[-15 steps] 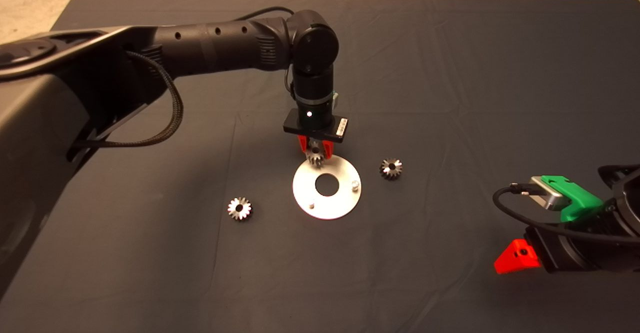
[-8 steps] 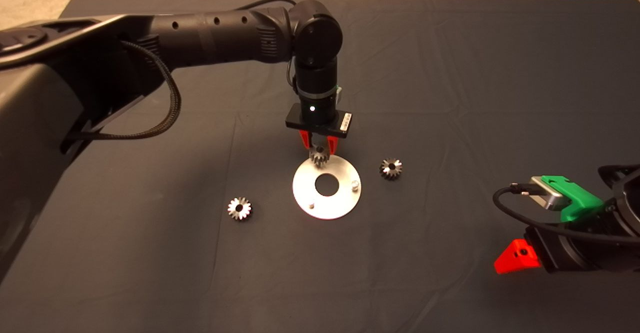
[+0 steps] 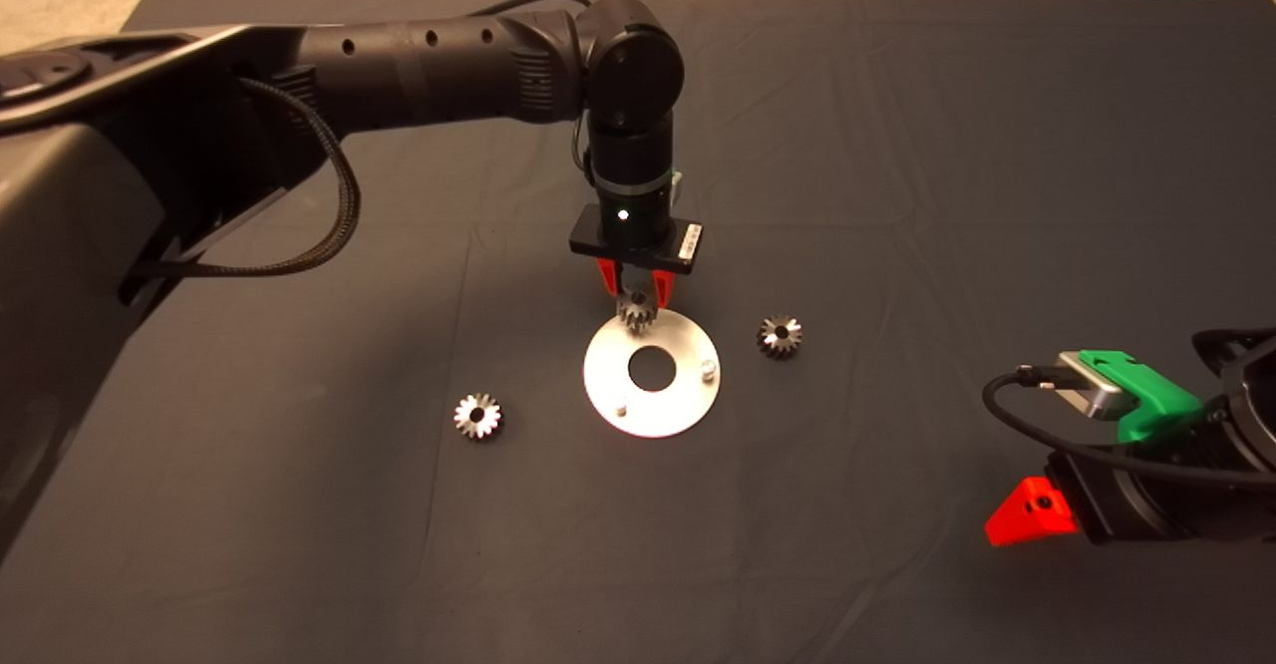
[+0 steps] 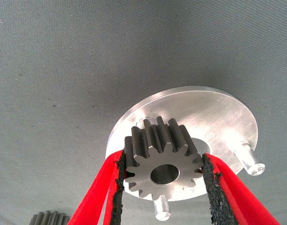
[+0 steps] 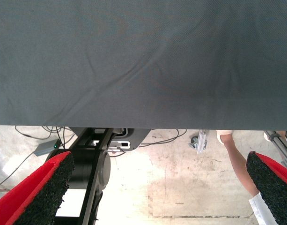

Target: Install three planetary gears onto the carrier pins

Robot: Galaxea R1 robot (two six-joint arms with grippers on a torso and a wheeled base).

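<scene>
Over the disc's far rim: left gripper [image 3: 635,297] clamped on one gear [image 4: 163,163], pads [image 4: 119,187] pressed to its toothed flanks, bore facing the wrist camera.
Disc: silver-white plate [image 3: 601,387] mid-mat, large centre hole, two pins bare in head view, right [image 3: 708,369] and near [image 3: 621,410]; third pin lies at the far rim, under the held gear.
Change: compared with a second ago, wrist shifted slightly right and far, gear now hanging just over the far rim; barely any drift in the last half second.
Meaning: looks like final lining-up of bore over pin; gear not yet seated, no gear on any pin.
Loose gears: one [image 3: 478,416] on mat left of disc, one [image 3: 780,335] right of it, both apart from the disc.
Right gripper [image 5: 157,187]: parked at lower right, fingers spread wide, holding nothing.
Writing: small label on left wrist block [image 3: 686,246], too small to read; no brand legible.
Beyond mat: floor, cables, a person's leg [image 5: 237,157].
</scene>
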